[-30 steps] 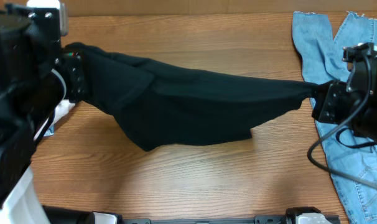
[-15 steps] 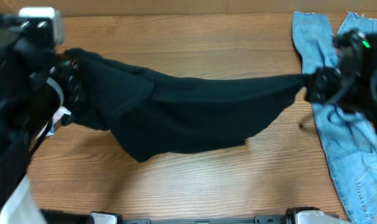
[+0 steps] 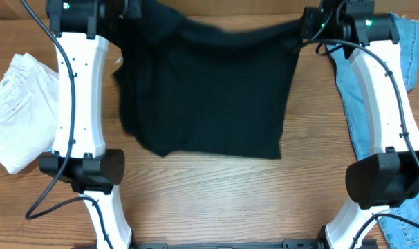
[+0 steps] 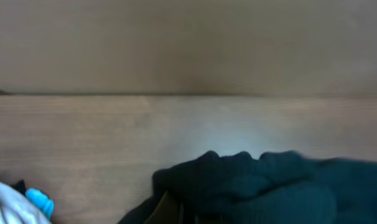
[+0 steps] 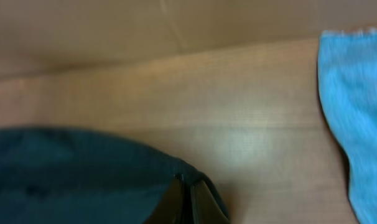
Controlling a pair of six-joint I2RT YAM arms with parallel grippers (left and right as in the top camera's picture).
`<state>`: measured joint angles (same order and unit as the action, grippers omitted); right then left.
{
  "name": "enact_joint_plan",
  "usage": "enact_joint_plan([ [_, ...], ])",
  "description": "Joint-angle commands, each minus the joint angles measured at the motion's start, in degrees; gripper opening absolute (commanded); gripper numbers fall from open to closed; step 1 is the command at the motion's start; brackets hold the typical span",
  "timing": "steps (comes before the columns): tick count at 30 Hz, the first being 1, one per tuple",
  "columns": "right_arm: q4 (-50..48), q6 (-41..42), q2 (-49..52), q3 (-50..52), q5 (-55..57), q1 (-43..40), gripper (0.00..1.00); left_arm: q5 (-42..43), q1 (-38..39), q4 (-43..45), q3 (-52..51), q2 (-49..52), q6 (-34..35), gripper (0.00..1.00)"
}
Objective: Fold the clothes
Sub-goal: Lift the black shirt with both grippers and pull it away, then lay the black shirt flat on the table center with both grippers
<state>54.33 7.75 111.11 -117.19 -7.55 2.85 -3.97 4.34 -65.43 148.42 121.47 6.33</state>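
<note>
Garment (image 3: 209, 90) plain black; jeans (image 5: 356, 112) light blue; bundle (image 3: 19, 104) white; table (image 3: 216, 194) brown.

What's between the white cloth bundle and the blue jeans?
The black garment fills that stretch, with the left arm beside the white cloth bundle and the right arm over the jeans. The overhead view shows it.

Wooden surface (image 3: 209, 200) here, with the black garment (image 3: 209, 90) held up over it by both arms. On the left sits a crumpled white bundle (image 3: 19, 104), well apart from the blue jeans (image 3: 346, 93) stretched down the right side.
</note>
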Motion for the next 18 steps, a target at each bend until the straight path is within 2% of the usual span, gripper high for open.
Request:
enact_joint_plan([
  [1,-0.7,1.7,-4.0,-14.4,0.2,-1.7,0.04,2.0,-4.8,4.2,3.8,-4.7,3.4,0.04],
  [4,3.0,0.8,-4.0,-21.3,1.4,-2.2,0.04,7.2,-7.8,6.6,6.1,-6.7,4.0,0.04],
  [8,9.3,0.8,-4.0,-22.7,3.6,-2.6,0.04,10.3,-8.9,5.8,6.3,-8.3,1.5,0.04],
  [14,21.7,0.8,-2.6,-20.7,9.2,-2.6,0.04,18.5,-7.7,-7.2,5.4,-7.8,-0.8,0.04],
  [18,29.8,-0.9,0.2,-18.5,9.3,-2.6,0.04,18.6,-5.7,-17.0,4.6,-5.4,-2.1,0.04],
])
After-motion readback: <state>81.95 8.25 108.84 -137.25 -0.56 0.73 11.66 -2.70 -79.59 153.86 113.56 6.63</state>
